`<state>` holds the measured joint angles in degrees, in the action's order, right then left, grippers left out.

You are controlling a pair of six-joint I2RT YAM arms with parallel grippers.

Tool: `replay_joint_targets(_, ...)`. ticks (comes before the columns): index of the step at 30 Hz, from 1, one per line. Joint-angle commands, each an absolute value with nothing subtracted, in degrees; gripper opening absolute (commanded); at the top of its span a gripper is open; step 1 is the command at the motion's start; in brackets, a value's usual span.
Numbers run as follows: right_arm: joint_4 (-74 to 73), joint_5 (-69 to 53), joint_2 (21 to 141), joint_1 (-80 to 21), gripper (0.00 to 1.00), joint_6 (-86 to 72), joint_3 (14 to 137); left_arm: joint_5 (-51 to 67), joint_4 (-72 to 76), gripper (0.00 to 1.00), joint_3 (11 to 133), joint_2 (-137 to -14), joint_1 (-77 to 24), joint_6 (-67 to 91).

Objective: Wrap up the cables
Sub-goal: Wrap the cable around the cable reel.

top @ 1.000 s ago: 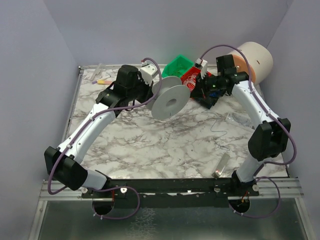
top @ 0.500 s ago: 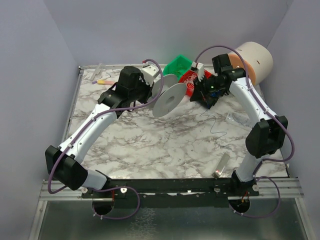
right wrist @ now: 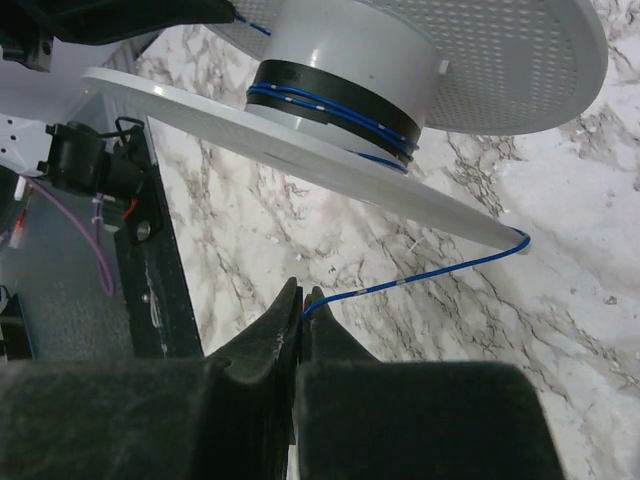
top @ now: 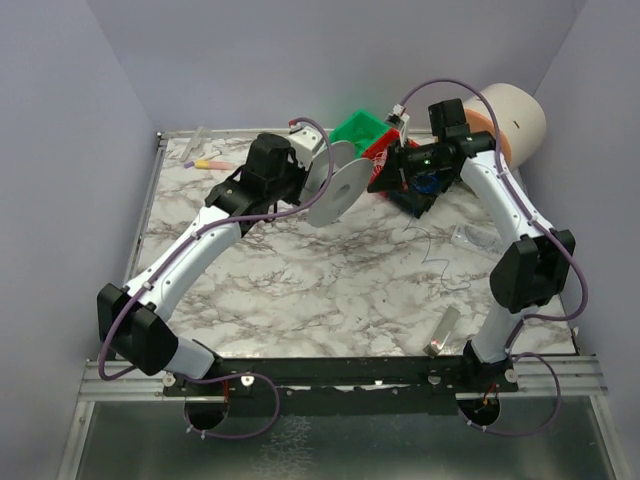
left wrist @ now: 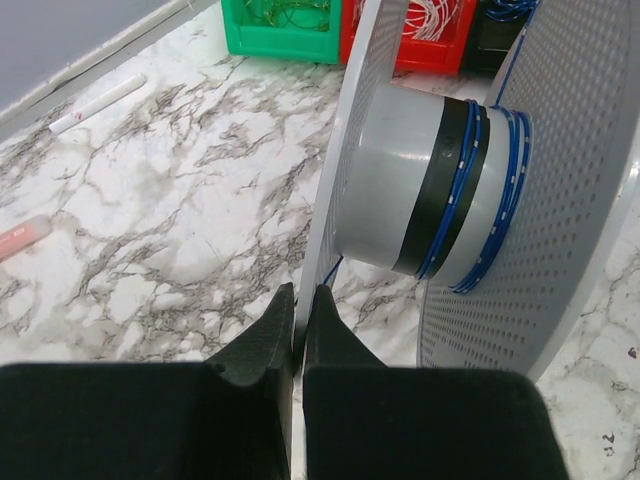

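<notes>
My left gripper (left wrist: 300, 300) is shut on the rim of one flange of a white perforated spool (left wrist: 345, 150) and holds it above the table; in the top view the left gripper (top: 316, 170) and spool (top: 338, 188) are at the back centre. A thin blue wire (left wrist: 455, 190) is wound a few turns round the spool's grey hub. My right gripper (right wrist: 301, 298) is shut on the free end of that blue wire (right wrist: 420, 278), just below the spool (right wrist: 340, 60); in the top view the right gripper (top: 386, 174) is next to the spool. Hair-thin dark grey cables (top: 432, 252) lie loose on the table, right of centre.
Green bin (top: 358, 130) and red bin (top: 385, 150) stand at the back, a dark bin (top: 425, 192) beside them. A large beige roll (top: 510, 120) sits at the back right. A pink pen (top: 205, 163) lies back left. A clear tube (top: 445, 330) lies near the front right.
The left arm has kept the spool in nearly the same place and turned it more edge-on. The right gripper has moved up a little, beside the spool, with the blue wire.
</notes>
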<state>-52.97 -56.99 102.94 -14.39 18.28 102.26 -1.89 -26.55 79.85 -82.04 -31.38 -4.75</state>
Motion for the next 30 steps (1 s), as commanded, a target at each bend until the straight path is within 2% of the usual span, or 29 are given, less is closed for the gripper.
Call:
replay_joint_targets(1,-39.3,-66.4,97.0,-14.8,0.00,4.6,98.2,-8.9,-23.5,0.00,77.8,-83.0,-30.4,-3.6)
replay_joint_targets(10,-26.7,-66.6,98.4,-12.9,0.00,-6.8,101.5,-6.4,-22.6,0.00,75.4,-81.2,-30.7,-5.0)
replay_joint_targets(15,-25.2,-70.4,100.5,-13.6,0.01,-10.0,103.3,-11.3,-22.5,0.00,76.1,-81.8,-30.9,-3.9)
replay_joint_targets(23,-26.6,-74.3,97.5,-22.8,0.00,-4.0,96.8,-17.6,-23.7,0.00,80.5,-86.6,-30.9,-0.4)
replay_joint_targets(30,-32.6,-70.0,98.8,-31.0,0.01,8.6,93.6,-15.2,-25.1,0.00,83.3,-89.6,-30.6,2.8)
